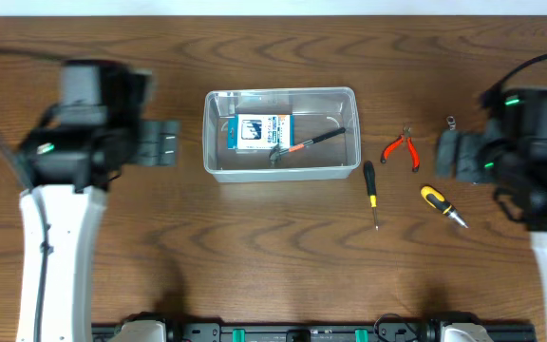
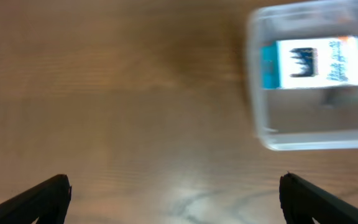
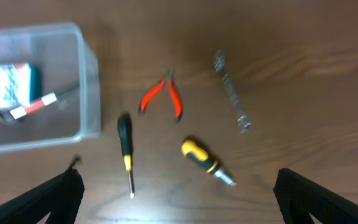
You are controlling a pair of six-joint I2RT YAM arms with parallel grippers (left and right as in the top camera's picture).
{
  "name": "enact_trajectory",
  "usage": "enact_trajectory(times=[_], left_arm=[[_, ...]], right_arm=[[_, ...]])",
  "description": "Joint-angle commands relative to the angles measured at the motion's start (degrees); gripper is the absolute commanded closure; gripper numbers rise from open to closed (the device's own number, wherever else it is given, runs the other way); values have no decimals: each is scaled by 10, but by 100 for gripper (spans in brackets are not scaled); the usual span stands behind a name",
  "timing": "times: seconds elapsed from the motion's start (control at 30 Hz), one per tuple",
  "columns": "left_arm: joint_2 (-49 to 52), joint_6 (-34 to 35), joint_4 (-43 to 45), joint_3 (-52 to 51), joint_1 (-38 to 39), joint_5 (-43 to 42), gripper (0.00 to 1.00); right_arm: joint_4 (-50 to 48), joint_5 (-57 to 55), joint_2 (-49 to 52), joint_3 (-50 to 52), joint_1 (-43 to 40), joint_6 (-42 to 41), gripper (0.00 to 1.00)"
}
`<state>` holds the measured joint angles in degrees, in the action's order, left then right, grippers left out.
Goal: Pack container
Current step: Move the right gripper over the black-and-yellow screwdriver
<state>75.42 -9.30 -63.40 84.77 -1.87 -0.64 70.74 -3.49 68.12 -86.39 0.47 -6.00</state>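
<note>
The container point(image 1: 215, 169) is a clear tub at the table's middle. In it lie a blue and white box point(image 1: 259, 131) and a tool with a red and black handle point(image 1: 307, 142). To its right on the wood lie red pliers point(image 1: 402, 148), a thin black and yellow screwdriver point(image 1: 371, 190), a stubby yellow screwdriver point(image 1: 442, 204) and a metal wrench point(image 3: 230, 92). My left gripper point(image 1: 164, 142) is open, left of the tub and holding nothing. My right gripper point(image 1: 449, 155) is open high above the table beside the wrench, its fingers wide apart.
In the left wrist view the container point(image 2: 260, 124) sits at the upper right with the box point(image 2: 312, 62) inside, and bare wood lies between my open fingers point(image 2: 176, 186). The right wrist view shows the container's right wall point(image 3: 89, 74) at the left.
</note>
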Motion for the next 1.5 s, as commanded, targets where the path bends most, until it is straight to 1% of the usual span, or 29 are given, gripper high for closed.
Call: enact_trajectory(times=[0.0,0.13,0.2,0.27,0.3,0.37,0.47,0.57,0.67,0.93,1.47], left_arm=[[-14,49,-10,-9,-62,4,2],[-30,66,-2,-28,-118,2,2],[-38,71,5,-38,-130,1,2],[-45,73,11,-47,-132,-1,2],[-48,73,12,-49,-132,-2,2],[-52,73,15,-55,-132,-2,2],[-56,77,20,-59,-132,-2,2],[-56,77,20,-59,-132,-2,2],[-56,77,22,-59,-132,-2,2],[-56,75,24,-59,-132,-2,2],[-54,75,31,-59,-132,-2,2]], right_arm=[[43,-7,-5,-55,-12,8,1],[112,55,-1,-45,-10,-12,1],[120,76,0,-21,-1,-13,1],[109,75,1,12,18,-20,1],[99,75,1,30,29,-24,2],[76,71,2,67,54,-33,1],[40,50,13,121,87,-54,1],[20,50,40,147,106,-56,1],[5,49,85,150,123,-43,1],[-49,48,189,150,146,-42,1],[-103,48,260,161,153,-33,1]])
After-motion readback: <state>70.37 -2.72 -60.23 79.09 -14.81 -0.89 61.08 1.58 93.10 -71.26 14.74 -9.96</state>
